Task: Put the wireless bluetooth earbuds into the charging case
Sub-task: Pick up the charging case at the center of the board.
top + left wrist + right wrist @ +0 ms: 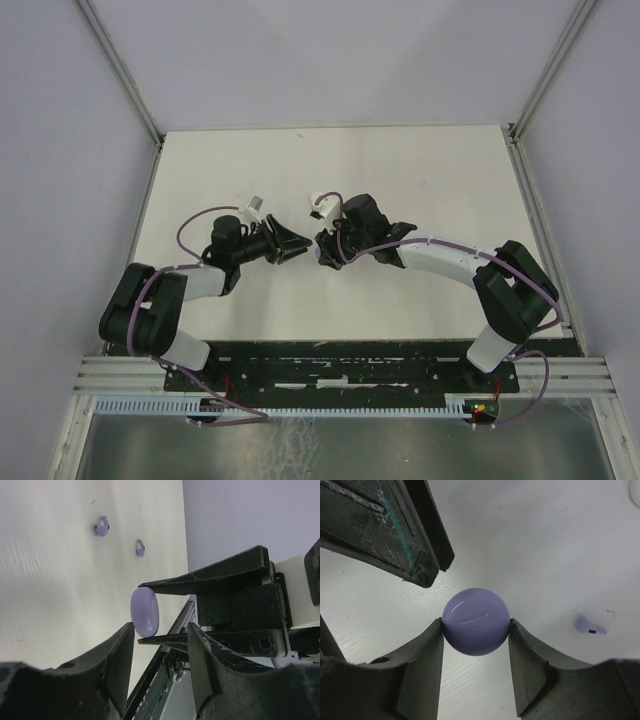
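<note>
The jaws of the right arm [440, 258] pinch the charging case [476, 621] across its width, seemingly off the surface [545, 540]. It is a glossy pale-purple pebble, its thin edge facing left toward the jaws of the left arm [190, 285], which stand part-open and empty just beside it. Two stemmed pale-purple earbuds [102, 527] lie loose on the surface, apart from it.

Right hand [476, 626] gripping, left hand [161, 630] fingers parted
</note>
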Controlling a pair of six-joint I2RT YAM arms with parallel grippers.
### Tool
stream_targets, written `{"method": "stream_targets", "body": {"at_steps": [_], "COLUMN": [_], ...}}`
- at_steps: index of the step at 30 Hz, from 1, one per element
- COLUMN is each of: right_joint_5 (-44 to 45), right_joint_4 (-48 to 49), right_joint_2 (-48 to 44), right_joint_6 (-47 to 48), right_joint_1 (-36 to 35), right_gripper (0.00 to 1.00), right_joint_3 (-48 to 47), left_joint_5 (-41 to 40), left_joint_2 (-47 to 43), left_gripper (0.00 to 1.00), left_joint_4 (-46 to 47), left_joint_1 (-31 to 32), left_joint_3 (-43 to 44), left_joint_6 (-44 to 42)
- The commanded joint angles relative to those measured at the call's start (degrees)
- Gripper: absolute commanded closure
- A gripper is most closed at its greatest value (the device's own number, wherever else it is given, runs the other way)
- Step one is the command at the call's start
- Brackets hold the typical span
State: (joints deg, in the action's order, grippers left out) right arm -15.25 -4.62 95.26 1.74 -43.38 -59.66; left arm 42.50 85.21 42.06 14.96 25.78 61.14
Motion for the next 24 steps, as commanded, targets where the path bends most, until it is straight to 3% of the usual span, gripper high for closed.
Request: {"method": "stream_targets", "body": {"at_steps": [1, 24], "right_joint_5": [-2.17, -3.43], "right_joint_4": [1.10, 1.45], "right_joint_2": [-3.28, -4.25], "right_joint_6": [-1.08, -1.74], "right_joint_1": [0.59, 1.08], "right_gripper": [0.69, 0.70], "right_joint_3": [-2.48, -2.21], "left_joint_5": [1.71, 0.93], "left_joint_2": [1.09, 4.48], "left_gripper": [0.48, 0.48], "left_joint_4": [4.68, 5.31], "left_joint_1": [1.12, 5.54], "left_joint_3": [2.00, 3.51], "left_joint_6": [1.06, 0.78]}}
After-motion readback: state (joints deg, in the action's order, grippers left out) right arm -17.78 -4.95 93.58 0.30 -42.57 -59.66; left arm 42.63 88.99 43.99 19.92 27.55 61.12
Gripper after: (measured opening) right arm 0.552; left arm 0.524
